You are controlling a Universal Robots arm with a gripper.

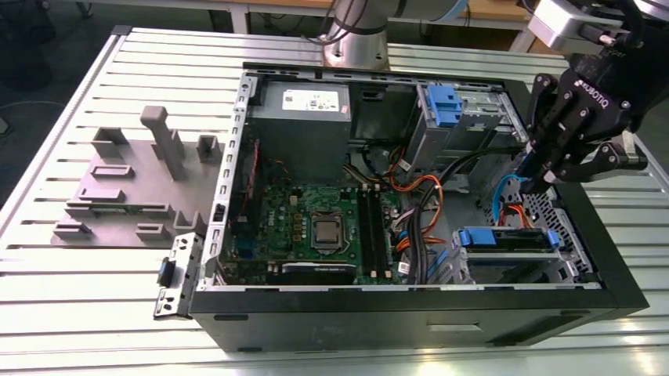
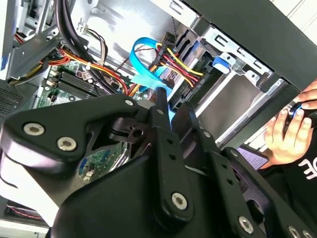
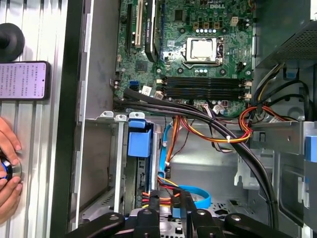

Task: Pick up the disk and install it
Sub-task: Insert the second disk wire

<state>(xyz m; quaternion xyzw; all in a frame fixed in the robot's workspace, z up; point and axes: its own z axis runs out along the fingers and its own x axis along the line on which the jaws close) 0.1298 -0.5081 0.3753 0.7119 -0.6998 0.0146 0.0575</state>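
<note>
Black bolted fingers [image 3: 148, 218] of the robot's gripper [image 3: 168, 201] sit closest in both wrist views. They stand slightly apart, with only cables showing through the narrow gap, and grasp nothing. In the exterior view the gripper hangs over the right end of an open black desktop computer case [image 1: 418, 321], which lies on a slatted aluminium table [image 1: 63, 298].

Just below the gripper and not touching it is the disk [image 1: 507, 239], a flat hard drive in a blue plastic carrier. It is seated edge-up in the metal bay at the case's near right corner. A light-blue flat cable [image 3: 198, 193] loops beside that bay.

A blue plastic latch [image 1: 441, 106] sits on the far bay, next to the big grey power supply box [image 1: 303, 125]. A green motherboard [image 1: 303, 204] covers part of the case floor. Outside the case wall, a person's hand [image 3: 7, 163] rests on the table near a dark smartphone [image 3: 24, 79].
</note>
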